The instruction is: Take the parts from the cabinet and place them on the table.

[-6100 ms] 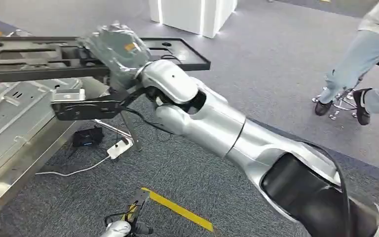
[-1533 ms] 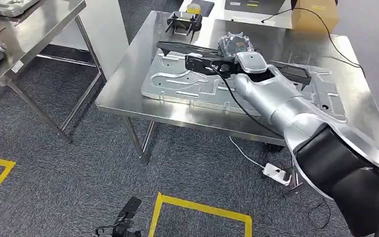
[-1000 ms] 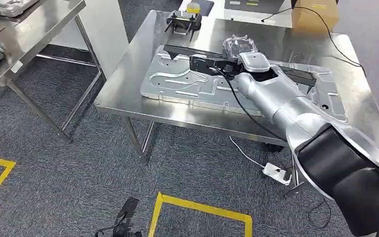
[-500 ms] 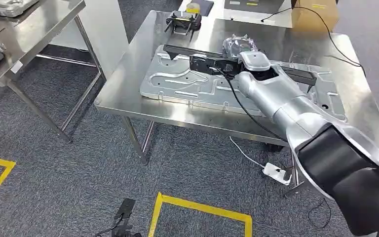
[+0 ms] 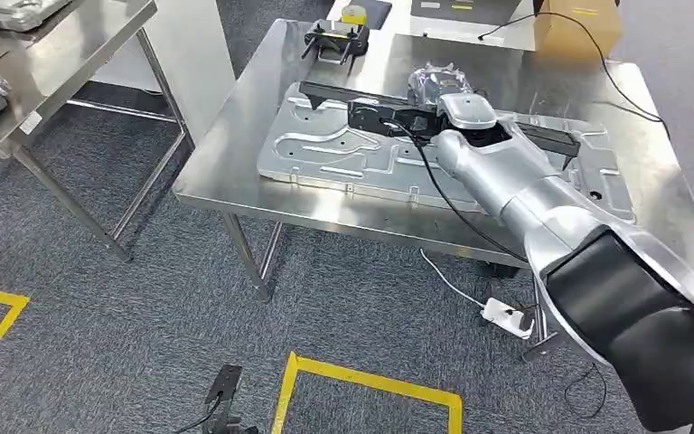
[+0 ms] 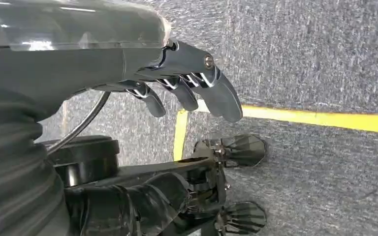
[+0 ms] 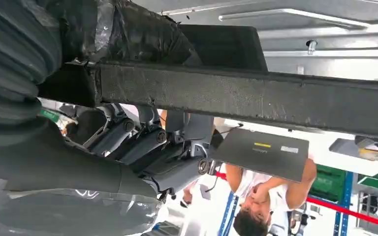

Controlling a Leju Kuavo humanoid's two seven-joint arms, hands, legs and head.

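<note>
The long black part [image 5: 434,116] lies across the big silver plate [image 5: 343,154] on the surface [image 5: 235,154], and the right robot hand [image 5: 434,86] holds it from above. Past that robot hand sit a small black holder [image 5: 332,38] and a brown box [image 5: 576,25]. The left robot hand [image 6: 187,83] hangs over the carpet, fingers apart, holding nothing.

R arm extended fwd | R hand [image 5: 434,90] prob gripping | L hand [image 6: 187,88] hanging, fingers apart

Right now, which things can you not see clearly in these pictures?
- Right hand, head view: wrapped in plastic, so the fingers' hold on the black frame is hidden.
- Black frame, right wrist view: cut off by the picture's edge.
- Small black part, head view: too small to identify.
</note>
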